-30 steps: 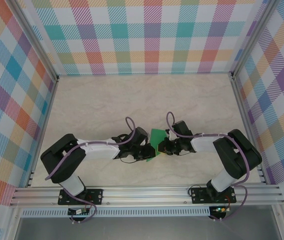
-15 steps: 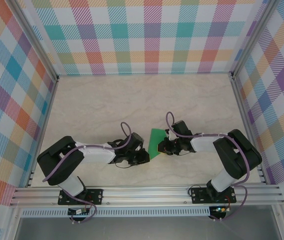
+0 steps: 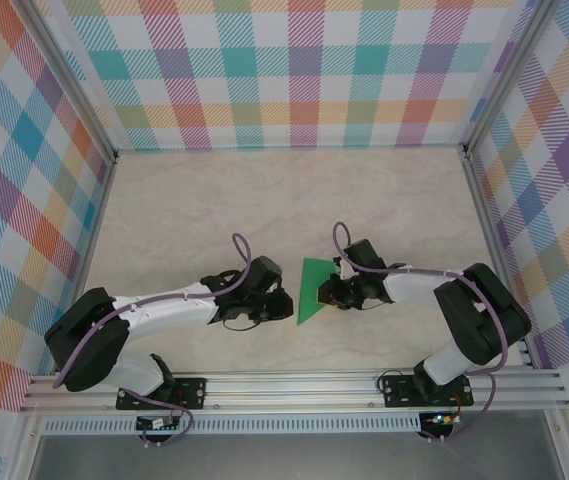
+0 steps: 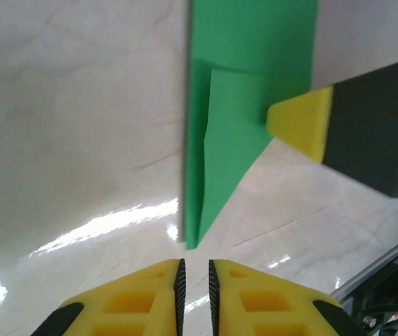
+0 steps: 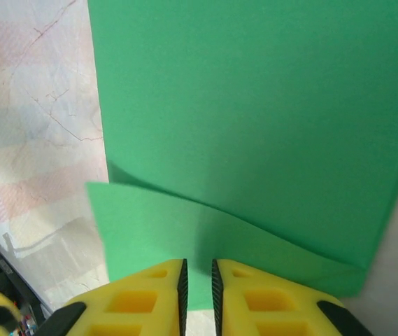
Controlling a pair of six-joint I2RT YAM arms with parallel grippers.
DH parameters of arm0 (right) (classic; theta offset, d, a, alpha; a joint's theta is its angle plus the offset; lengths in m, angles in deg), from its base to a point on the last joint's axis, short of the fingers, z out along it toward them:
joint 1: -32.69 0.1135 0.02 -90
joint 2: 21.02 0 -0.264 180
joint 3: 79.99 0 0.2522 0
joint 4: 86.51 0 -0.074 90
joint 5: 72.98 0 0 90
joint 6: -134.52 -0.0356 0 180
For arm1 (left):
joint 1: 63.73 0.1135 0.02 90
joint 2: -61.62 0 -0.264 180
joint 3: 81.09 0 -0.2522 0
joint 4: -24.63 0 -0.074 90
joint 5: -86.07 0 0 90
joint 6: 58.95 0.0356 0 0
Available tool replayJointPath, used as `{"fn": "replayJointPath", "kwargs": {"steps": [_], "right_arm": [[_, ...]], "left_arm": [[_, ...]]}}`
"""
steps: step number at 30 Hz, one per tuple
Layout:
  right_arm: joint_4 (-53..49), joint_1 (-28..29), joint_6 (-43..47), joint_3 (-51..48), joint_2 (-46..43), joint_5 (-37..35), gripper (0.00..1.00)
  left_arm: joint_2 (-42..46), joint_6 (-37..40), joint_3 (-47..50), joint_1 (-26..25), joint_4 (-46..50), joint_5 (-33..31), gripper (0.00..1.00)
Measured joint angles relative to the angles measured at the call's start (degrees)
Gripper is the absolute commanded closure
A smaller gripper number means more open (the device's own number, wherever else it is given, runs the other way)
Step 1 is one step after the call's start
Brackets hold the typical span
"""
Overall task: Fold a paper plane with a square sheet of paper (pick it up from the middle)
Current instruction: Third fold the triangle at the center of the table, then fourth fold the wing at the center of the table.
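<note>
1. Top view. The green paper (image 3: 311, 288) is folded to a wedge and lies flat on the pale marbled table (image 3: 194, 210), with its narrow point toward the near side. The left gripper (image 3: 286, 306) is just left of the paper's point. The right gripper (image 3: 328, 296) is at the paper's right edge.
2. Left wrist view. The left gripper (image 4: 195, 280) has its yellow fingers nearly pressed together, with nothing in the thin slit. It sits just short of the point of the green paper (image 4: 247, 70), not touching it. A folded flap overlies the paper. One yellow-tipped finger (image 4: 300, 126) of the right gripper touches the paper's slanted edge.
3. Right wrist view. The right gripper (image 5: 198, 287) has its fingers close together, leaving a thin slit. It sits at the edge of the green paper (image 5: 254, 105), where a raised flap reaches the fingertips. I cannot tell whether they pinch it.
</note>
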Motion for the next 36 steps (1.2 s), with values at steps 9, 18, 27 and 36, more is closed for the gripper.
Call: {"fn": "replayJointPath", "kwargs": {"steps": [9, 18, 27, 36], "right_arm": [[-6.5, -3.5, 0.3, -1.3, -15.6, -5.2, 0.56], [-7.0, -6.7, -1.5, -6.0, -18.0, -2.7, 0.48], [-1.8, -6.7, -3.1, -6.0, -11.1, 2.4, 0.48], [1.6, -6.8, -3.1, -5.7, -5.8, 5.2, 0.49]], "left_arm": [[-6.1, 2.6, -8.9, 0.4, 3.5, -3.3, 0.86], [-12.5, 3.9, -10.9, 0.7, 3.7, -2.7, 0.86], [-13.2, 4.1, -12.7, 0.7, 3.3, -2.1, 0.86], [-13.3, 4.1, -12.7, 0.7, 0.7, -0.2, 0.87]]}}
